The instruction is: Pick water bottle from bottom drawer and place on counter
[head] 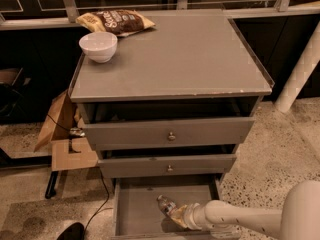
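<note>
Camera view: claw [177, 218], bottle [165, 205] (bottom drawer [136, 206])

Dim, warm light falling from above.
The tabletop [200, 59] catches a pale sheen and deep shadow lies under its front edge; the tool [176, 217] sits low in the shaded bottom drawer [135, 204], its white arm [240, 219] brightest there.

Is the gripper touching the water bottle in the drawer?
Cannot tell. In the camera view the gripper, inside the bottom drawer, covers one end of the bottle; neither contact nor gap shows.
</note>
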`<state>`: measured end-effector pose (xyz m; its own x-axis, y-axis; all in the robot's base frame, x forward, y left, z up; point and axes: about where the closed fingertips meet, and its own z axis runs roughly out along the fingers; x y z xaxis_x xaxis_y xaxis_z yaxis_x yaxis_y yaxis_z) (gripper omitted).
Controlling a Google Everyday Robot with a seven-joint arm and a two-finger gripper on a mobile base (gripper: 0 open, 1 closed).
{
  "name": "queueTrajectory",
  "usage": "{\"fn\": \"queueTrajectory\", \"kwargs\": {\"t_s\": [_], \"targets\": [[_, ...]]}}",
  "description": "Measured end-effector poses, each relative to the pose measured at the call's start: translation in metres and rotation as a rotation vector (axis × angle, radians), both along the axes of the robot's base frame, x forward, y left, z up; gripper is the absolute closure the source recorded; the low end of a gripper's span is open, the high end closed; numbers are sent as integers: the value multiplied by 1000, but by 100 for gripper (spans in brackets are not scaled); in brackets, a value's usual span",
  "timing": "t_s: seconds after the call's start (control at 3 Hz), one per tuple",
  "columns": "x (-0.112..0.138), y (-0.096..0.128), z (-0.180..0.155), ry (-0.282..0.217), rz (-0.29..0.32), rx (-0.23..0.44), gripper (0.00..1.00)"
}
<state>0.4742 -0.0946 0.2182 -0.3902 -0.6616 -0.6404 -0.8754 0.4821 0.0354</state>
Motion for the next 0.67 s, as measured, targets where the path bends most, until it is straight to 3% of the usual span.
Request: {"fn": "queueTrajectory", "kwargs": {"t_s": [0.67], "targets": [[12,5,-21,-19,2,11,30]]}}
